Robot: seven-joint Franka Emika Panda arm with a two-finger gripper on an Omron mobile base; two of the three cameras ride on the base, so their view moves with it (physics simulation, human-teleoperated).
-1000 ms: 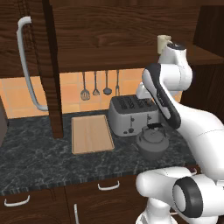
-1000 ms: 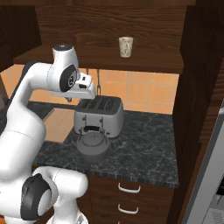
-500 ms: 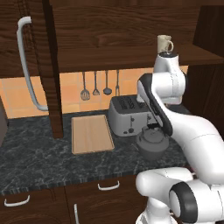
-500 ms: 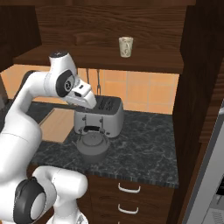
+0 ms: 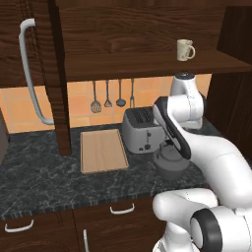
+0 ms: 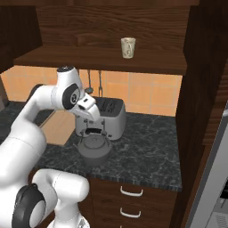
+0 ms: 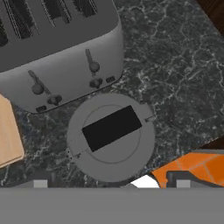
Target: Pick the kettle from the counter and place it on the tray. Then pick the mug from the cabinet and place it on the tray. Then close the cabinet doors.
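End effector [image 7: 109, 186] hangs directly over the kettle [image 7: 111, 135], fingers spread wide, nothing held. Kettle sits on the tabletop [image 5: 44, 172] near its front edge, just in front of the toaster [image 5: 140, 129]. Tray [image 5: 102, 150] lies flat beside the toaster. Mug [image 5: 185, 49] stands on the cabinet shelf [image 5: 147, 64], doors open.

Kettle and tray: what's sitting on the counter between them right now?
Nothing: in the left base view, only bare counter lies between the kettle and the tray. The toaster stands behind that gap, against the wall.
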